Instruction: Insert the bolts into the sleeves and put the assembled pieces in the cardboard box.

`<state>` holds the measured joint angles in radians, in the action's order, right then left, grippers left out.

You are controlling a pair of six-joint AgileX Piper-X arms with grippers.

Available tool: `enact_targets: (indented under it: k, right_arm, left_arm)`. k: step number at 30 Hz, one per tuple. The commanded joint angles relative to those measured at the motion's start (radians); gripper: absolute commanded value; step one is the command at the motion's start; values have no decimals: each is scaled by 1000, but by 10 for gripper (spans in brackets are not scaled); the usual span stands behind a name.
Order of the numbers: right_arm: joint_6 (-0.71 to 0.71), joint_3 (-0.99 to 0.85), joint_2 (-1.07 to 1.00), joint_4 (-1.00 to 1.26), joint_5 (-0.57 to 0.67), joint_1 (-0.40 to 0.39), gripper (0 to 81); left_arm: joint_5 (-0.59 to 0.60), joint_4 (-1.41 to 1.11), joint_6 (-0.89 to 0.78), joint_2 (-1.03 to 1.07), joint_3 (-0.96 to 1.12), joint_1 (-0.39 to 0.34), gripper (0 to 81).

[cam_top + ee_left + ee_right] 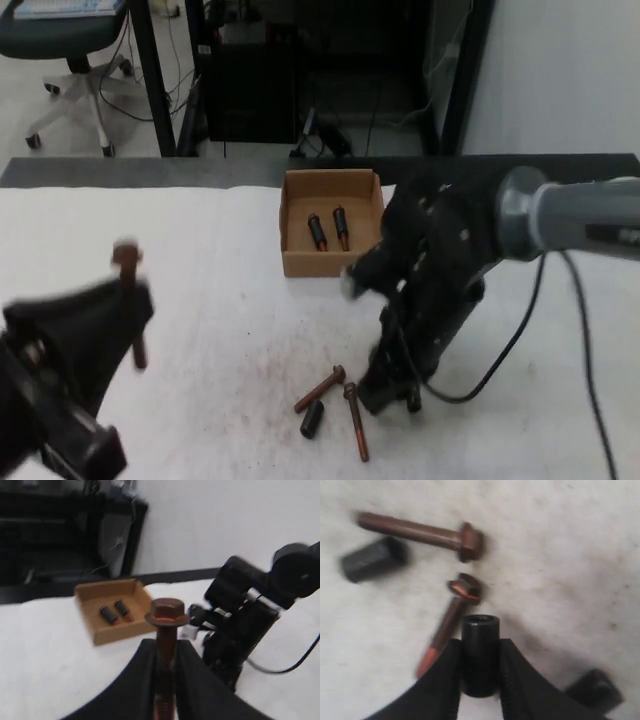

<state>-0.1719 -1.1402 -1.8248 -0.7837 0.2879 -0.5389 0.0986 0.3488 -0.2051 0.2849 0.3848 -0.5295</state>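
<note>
My left gripper point(130, 305) at the bench's near left is shut on a copper bolt point(165, 625), held upright with its hex head on top. My right gripper point(480, 652) is shut on a black sleeve point(480, 655), open end up, just above the cloth. Close by lie two loose bolts point(420, 532) point(451, 622) and a loose black sleeve point(372, 560); another sleeve point(595, 692) lies on the other side of the gripper. The cardboard box point(320, 264) stands at the middle back, with two assembled pieces point(329, 230) inside.
A white cloth point(220, 320) covers the bench, with free room between the two arms. The right arm point(440, 270) and its cable point(500, 360) hang over the right half. Behind the bench are dark shelving and an office chair point(70, 50).
</note>
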Motion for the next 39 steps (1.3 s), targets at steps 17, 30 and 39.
enact_targets:
  k: [17,30,39]
  right_arm:
    - [16,188,577,269,853,117,6]
    - [15,392,657,611,432,41,8]
    - [22,398,655,938,353,-57,8]
  left_arm:
    - [507,-1110,-408,608,97,2,3]
    - [527,-1144,-236,756,153,2,3]
    - [532,-1104,-218,756,153,1,3]
